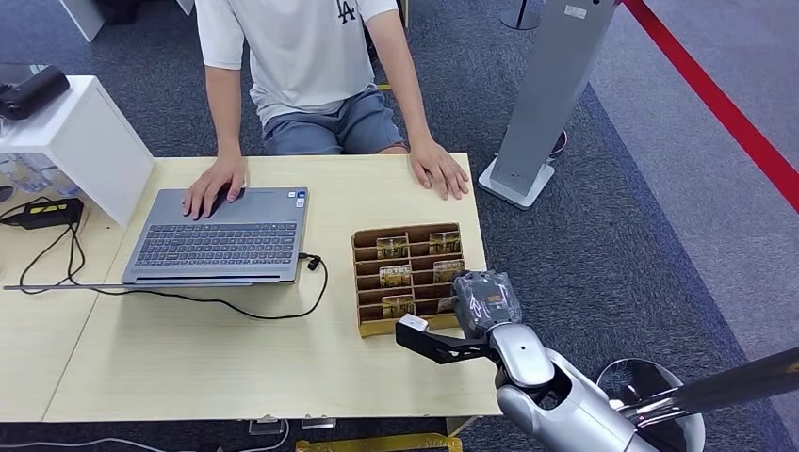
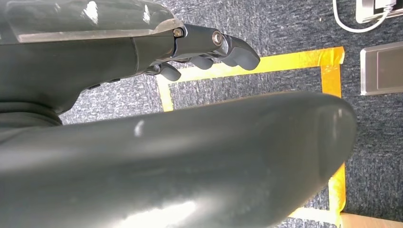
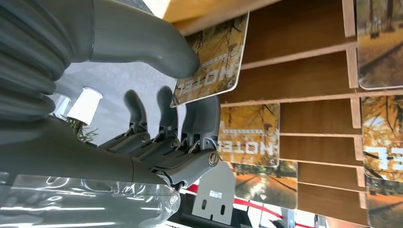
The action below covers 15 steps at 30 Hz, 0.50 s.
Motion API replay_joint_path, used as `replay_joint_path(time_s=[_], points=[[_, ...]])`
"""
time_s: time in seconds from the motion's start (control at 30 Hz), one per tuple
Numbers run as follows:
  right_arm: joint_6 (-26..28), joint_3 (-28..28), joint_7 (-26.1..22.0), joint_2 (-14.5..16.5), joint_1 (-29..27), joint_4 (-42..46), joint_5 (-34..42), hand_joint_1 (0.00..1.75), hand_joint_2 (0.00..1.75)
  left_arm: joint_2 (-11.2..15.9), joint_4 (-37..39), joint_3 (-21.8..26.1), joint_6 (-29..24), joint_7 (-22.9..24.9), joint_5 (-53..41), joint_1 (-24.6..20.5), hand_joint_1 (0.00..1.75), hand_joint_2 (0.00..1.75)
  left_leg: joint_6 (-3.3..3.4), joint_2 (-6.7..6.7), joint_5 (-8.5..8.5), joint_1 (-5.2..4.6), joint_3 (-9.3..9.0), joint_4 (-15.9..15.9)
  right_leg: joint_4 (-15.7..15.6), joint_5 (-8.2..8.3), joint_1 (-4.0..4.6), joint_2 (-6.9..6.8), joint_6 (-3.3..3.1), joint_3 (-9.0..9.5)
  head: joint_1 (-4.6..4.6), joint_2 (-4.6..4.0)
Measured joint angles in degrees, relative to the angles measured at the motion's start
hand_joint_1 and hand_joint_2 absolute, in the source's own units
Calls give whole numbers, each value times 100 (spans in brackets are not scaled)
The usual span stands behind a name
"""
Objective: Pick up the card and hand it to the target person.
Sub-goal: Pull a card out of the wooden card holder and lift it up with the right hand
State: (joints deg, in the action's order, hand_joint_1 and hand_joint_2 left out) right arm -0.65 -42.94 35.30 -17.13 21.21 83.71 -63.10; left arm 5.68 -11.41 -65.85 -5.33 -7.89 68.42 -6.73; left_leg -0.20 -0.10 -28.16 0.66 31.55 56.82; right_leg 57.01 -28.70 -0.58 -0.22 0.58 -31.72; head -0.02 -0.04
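We look down on a pale wooden desk point(image 1: 236, 367) where a person point(image 1: 311, 66) sits opposite, one hand point(image 1: 215, 185) on a grey laptop point(image 1: 221, 235) and the other hand point(image 1: 439, 169) flat on the wood. Near the desk's right edge stands a brown cardboard card rack point(image 1: 372, 325) with several slots holding autumn-coloured hotel cards. Our right robot hand point(image 1: 482, 299) rests at the rack's right side, and in the right wrist view its thumb point(image 3: 142, 42) and a dark finger point(image 3: 202, 116) pinch one card point(image 3: 211, 61) by its corner, the card tilted partly out of its slot. Our left robot hand point(image 2: 209, 50) hangs over the carpet, fingers loosely curled, holding nothing. We judge the pick-up step is under way. The next move likely calls for lifting the card free of the rack, then reaching across toward the person.
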Motion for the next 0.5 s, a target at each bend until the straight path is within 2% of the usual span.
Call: replay_joint_path(time_s=[0.5], points=[[7,-36,2,-21,3,0,11,143,175,2,0,0,5,0,-30,0,0,0,0,0,0,0,-14,0,0,0,0,1,0,11,-2,0]])
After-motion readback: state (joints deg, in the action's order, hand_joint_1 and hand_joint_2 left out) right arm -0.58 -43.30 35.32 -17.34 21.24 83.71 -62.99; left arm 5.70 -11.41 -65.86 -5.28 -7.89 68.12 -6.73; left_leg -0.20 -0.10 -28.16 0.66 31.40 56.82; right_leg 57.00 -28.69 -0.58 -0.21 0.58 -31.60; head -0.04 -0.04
